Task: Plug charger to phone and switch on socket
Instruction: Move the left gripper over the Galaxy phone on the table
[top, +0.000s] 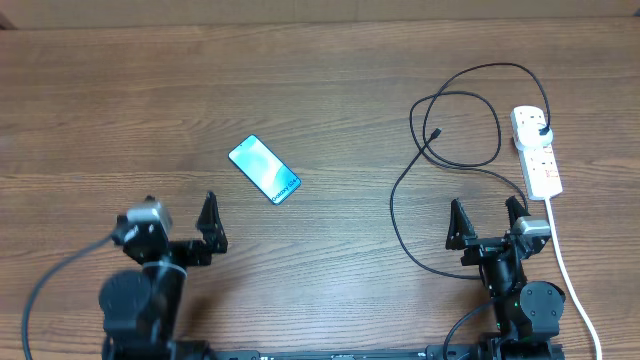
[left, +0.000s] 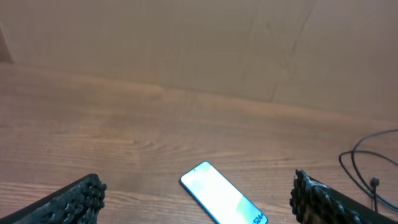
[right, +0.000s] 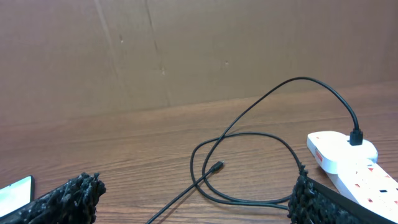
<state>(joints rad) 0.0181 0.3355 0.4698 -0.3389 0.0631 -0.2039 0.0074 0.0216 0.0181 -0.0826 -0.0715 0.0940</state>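
Phone (left: 217, 196) — near edge cut off; socket (right: 348, 157) — right end cropped.

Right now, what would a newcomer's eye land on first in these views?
The phone stands out first: its bright blue screen faces up, and it lies slantwise and alone left of centre. Next comes the black cable, looping loosely at the right. One end is plugged into the white power strip near the right edge, and its small free tip lies well away from the phone.

cyan-screened phone (top: 264, 169) flat and diagonal mid-table; black charger (top: 436, 134) in loops, plug in white socket (top: 537, 150) far right
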